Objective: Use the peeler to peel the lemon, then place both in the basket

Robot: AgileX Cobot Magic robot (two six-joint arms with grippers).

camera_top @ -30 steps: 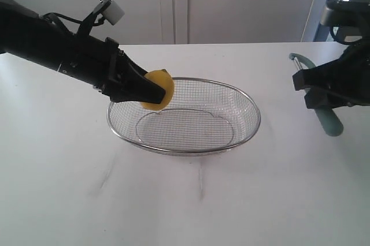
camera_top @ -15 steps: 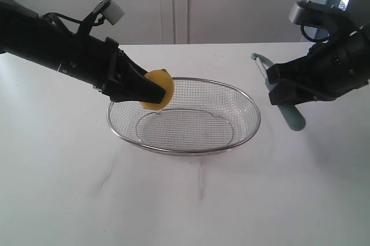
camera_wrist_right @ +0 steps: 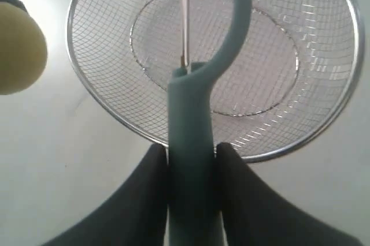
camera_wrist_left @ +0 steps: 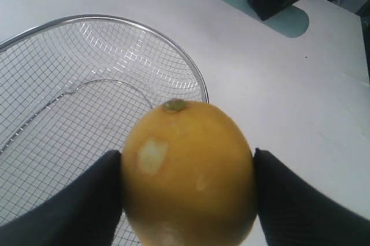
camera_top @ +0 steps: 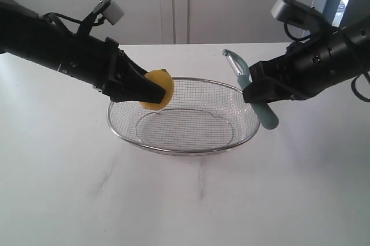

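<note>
My left gripper is shut on the yellow lemon, holding it above the left rim of the wire basket. In the left wrist view the lemon fills the gap between both black fingers and shows a pale shine on its unpeeled skin. My right gripper is shut on the teal handle of the peeler, held tilted over the basket's right rim with the blade head up. In the right wrist view the peeler runs between the fingers, its blade over the basket.
The basket stands on a white table, with a white wall and cabinet doors behind. The lemon shows at the edge of the right wrist view.
The right arm has carried the peeler leftward from the table's right edge to above the basket's right rim. The left arm and lemon have not moved.
</note>
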